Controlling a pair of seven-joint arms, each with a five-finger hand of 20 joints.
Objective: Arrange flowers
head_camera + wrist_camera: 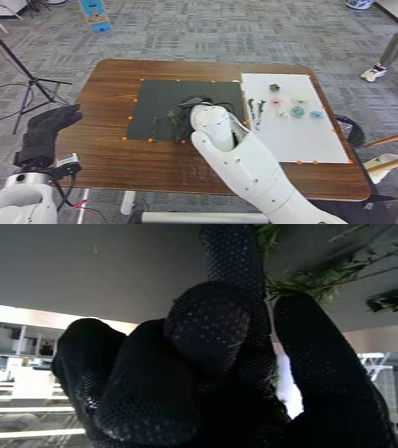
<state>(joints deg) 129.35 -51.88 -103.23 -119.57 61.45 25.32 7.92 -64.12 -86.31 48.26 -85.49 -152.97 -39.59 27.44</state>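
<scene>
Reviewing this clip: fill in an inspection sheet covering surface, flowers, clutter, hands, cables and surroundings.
Surface: brown wooden table with black mat and white sheet.
Job's things: green sprigs on the mat; dark stems and loose flower heads, including a pink one and a blue one, on the sheet.
Clutter: small orange markers along mat and sheet edges.
Hands: right hand over the mat near the sprigs; left hand at the table's left side, fingers relaxed.
Cables: black, beside the left forearm.
Surroundings: grey carpet, black tripod at left.

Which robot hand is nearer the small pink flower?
The right robot hand, over the black mat left of the flower. The left robot hand is beside the brown wooden table's left edge.
</scene>
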